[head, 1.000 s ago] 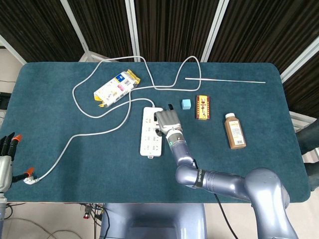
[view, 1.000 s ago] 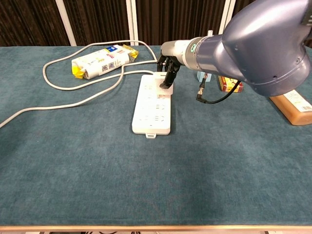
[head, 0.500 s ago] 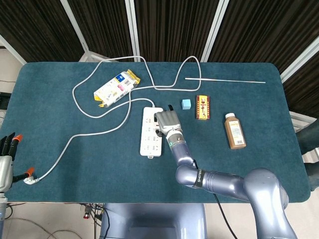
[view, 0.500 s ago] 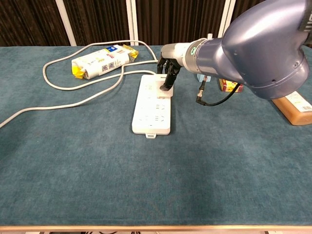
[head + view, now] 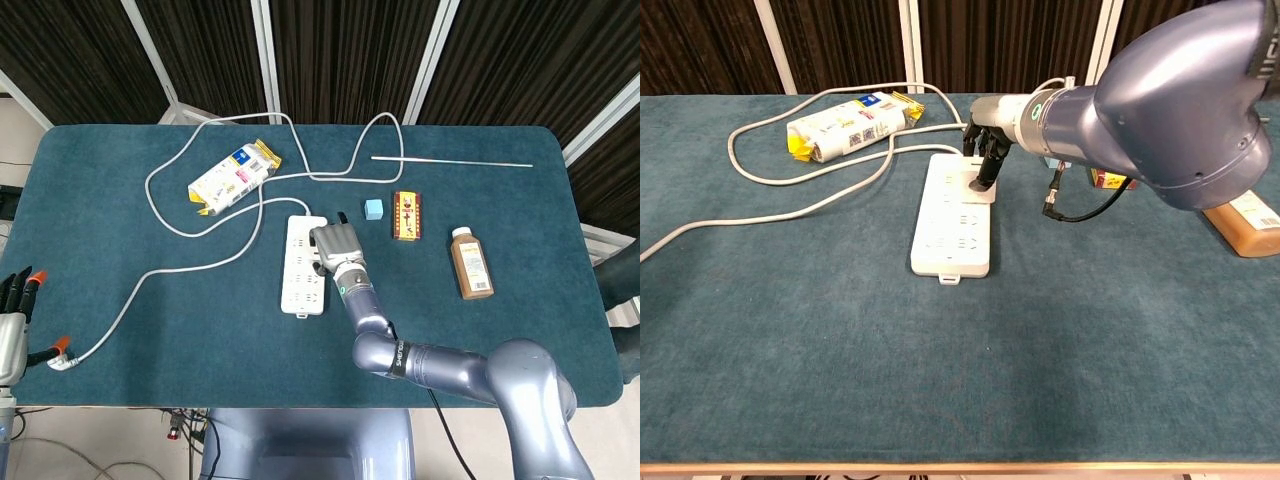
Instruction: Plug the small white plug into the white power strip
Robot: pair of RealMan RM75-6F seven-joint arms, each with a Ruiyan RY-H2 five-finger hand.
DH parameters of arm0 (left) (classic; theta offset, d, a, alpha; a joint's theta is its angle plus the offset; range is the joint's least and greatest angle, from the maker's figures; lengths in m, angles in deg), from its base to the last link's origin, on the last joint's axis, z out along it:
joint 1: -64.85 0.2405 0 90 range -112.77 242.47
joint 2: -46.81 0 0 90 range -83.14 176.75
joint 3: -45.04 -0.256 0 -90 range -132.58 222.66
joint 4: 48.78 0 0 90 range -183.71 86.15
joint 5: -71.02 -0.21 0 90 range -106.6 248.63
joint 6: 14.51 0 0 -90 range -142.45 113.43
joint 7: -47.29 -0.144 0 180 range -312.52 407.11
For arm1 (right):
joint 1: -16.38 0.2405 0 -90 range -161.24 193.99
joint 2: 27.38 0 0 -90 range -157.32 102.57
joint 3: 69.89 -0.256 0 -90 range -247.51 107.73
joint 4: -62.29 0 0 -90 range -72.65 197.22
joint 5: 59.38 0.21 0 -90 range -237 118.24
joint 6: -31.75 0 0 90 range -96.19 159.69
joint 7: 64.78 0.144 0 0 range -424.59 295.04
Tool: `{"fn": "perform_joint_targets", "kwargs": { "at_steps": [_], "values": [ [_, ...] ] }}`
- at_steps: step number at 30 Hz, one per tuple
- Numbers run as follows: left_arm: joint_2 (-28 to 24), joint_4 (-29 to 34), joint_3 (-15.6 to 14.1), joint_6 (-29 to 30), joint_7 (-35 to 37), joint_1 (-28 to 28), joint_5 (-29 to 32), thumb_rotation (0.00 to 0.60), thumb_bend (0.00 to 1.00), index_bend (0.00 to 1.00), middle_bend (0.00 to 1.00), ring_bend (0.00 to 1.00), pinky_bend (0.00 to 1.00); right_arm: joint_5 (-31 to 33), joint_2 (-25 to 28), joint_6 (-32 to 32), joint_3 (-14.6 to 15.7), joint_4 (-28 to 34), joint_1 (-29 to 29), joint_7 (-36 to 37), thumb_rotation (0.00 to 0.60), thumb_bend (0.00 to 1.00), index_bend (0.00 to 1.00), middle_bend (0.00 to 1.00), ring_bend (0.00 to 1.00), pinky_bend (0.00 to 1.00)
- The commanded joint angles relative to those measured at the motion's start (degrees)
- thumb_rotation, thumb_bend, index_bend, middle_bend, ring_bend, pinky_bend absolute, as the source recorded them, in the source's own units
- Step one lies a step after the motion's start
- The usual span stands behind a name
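The white power strip (image 5: 298,272) (image 5: 948,238) lies flat in the middle of the table. My right hand (image 5: 336,245) (image 5: 986,140) reaches over its far right part, fingers pointing down. It pinches the small white plug (image 5: 981,189), which sits against the strip's top face. In the head view the hand hides the plug. My left hand (image 5: 12,320) shows only at the left edge of the head view, off the table, with its fingers apart and nothing in them.
The strip's grey cable (image 5: 200,265) loops across the left and back of the table. A yellow-and-white snack packet (image 5: 232,177) lies behind the strip. To its right sit a blue cube (image 5: 373,209), a red box (image 5: 407,216), a brown bottle (image 5: 470,263) and a thin white rod (image 5: 450,160).
My right hand has shifted slightly over the strip's far end, still on the plug. The left hand has stayed still at the frame's edge.
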Motion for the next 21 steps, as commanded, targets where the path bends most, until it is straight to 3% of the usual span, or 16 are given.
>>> {"fn": "perform_joint_targets", "kwargs": {
  "at_steps": [1,21],
  "values": [
    [-0.01,-0.05,-0.02,-0.14,0.05,-0.05,0.03,0.600,0.13,0.12,0.00,0.00,0.00,-0.03,-0.20,0.04,0.01,-0.16,0.13,-0.10,0.600,0.55,0.63,0.54,0.35,0.00],
    [-0.24,-0.05,-0.05,-0.24,0.48,-0.08,0.02,0.600,0.13,0.12,0.00,0.00,0.00,0.20,-2.02,0.46,0.31,-1.78,1.12,-1.84,0.600,0.56,0.63,0.55,0.35,0.00]
  ]
}}
